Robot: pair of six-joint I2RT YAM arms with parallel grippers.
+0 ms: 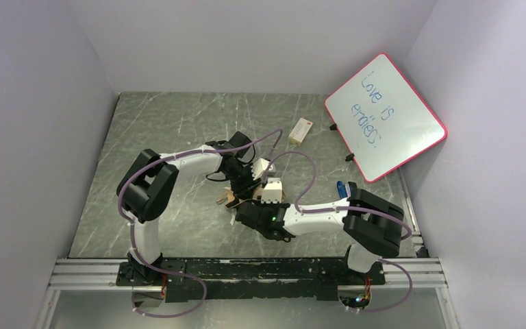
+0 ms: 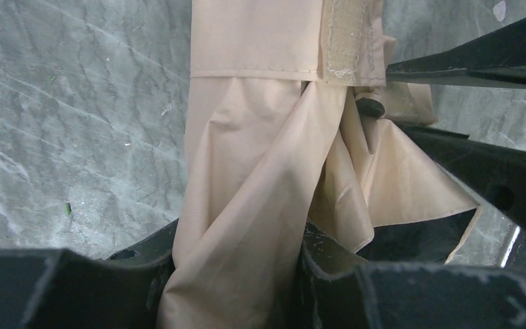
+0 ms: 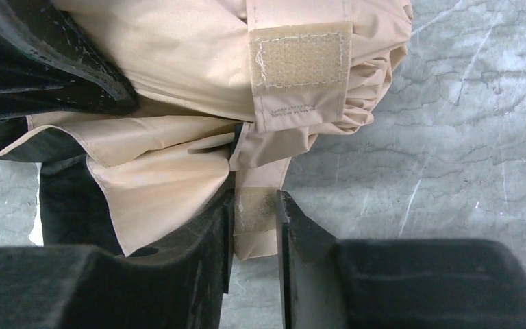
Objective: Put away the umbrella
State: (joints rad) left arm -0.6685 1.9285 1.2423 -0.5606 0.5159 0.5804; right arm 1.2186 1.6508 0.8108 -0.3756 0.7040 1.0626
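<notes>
The umbrella [image 1: 227, 197] lies folded at the table's middle, mostly hidden under both grippers in the top view; only a tan bit shows. In the left wrist view its beige fabric [image 2: 260, 157] runs up between the fingers, and my left gripper [image 2: 236, 264] is shut on that bunched fabric. In the right wrist view the bundled fabric [image 3: 178, 62] carries a velcro patch [image 3: 301, 62]. The tan strap [image 3: 257, 212] hangs from it, and my right gripper [image 3: 255, 216] is closing on the strap's end just above the table. The two grippers [image 1: 253, 188] are almost touching.
A pink-framed whiteboard [image 1: 385, 116] leans at the back right. A small cream block [image 1: 301, 130] lies beside it. A small blue object [image 1: 342, 188] sits near the right arm's elbow. White walls close three sides; a metal rail [image 1: 246, 274] runs along the near edge.
</notes>
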